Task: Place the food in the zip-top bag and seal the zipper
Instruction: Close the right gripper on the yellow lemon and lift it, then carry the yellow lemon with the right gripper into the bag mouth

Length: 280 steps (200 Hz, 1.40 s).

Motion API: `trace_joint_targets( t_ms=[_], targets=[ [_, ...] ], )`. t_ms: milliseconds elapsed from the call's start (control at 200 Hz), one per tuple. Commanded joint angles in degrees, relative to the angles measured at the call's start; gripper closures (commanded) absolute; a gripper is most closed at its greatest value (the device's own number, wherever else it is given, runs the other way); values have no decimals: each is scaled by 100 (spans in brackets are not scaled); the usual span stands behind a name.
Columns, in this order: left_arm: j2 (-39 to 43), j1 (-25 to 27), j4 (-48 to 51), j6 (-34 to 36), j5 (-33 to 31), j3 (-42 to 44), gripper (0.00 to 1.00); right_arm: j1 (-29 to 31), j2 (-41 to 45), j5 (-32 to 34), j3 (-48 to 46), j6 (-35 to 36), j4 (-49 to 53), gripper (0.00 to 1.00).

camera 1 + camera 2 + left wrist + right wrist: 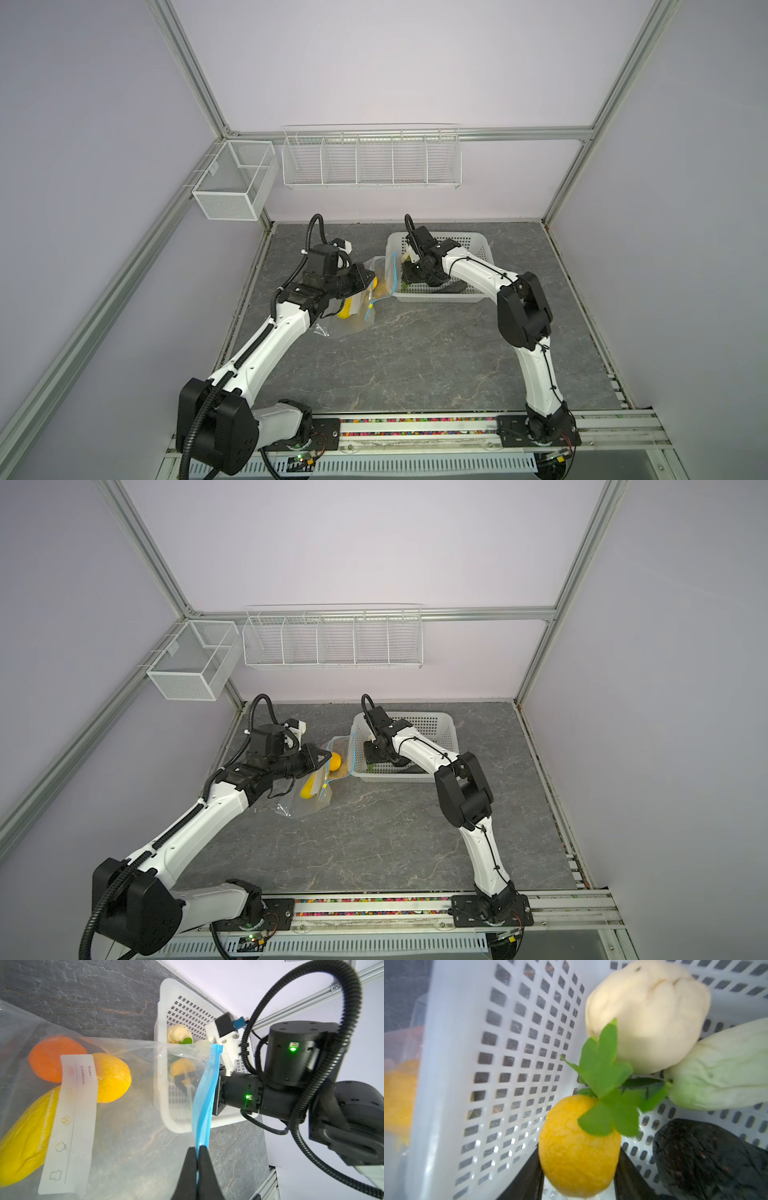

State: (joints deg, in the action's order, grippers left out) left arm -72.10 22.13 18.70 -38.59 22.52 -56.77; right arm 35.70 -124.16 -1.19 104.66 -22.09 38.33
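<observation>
Your zip-top bag (128, 1126), clear crinkly film with a white label (70, 1126), rests on the grey veined bench (415, 353) between pale lilac walls (374, 62). An orange (49, 1059), a dimpled bagged lemon (114, 1078) and a long yellow piece (22, 1147) show through it. Its smooth blue zipper (205, 1105) runs straight out from your left jaws, which pinch it tight. Beyond stands the white perforated basket (446, 1064). Inside, your right jaws flank a wrinkled basket lemon (577, 1147); you cannot tell whether they grip it.
</observation>
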Motion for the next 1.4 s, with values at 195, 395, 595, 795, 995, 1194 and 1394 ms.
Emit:
trace_joint_targets(
  t_ms=[195,395,595,795,995,1194,1394],
  targets=[
    [78,-33,-98,-30,-2,35,100,-147,892,-122,-679,-42,-260,50],
    [16,-33,-163,-50,67,3,100,-222,1555,-377,-1123,12,-384,50],
    [-15,-33,-156,-29,86,-44,100,-231,2102,-683,-1359,65,-330,50],
    [-44,-33,-188,-31,102,-71,100,-235,2519,-1712,-1564,-14,-655,50],
    [-61,-32,-233,-52,130,-59,100,-226,2958,-2423,-1897,-79,-1160,50],
    [-20,-33,-284,-71,135,-16,100,-87,3092,-2597,-1920,-102,-1373,50],
    [54,-33,-203,-30,107,-16,100,280,2844,-2456,-1695,-139,-1501,50]
  ],
)
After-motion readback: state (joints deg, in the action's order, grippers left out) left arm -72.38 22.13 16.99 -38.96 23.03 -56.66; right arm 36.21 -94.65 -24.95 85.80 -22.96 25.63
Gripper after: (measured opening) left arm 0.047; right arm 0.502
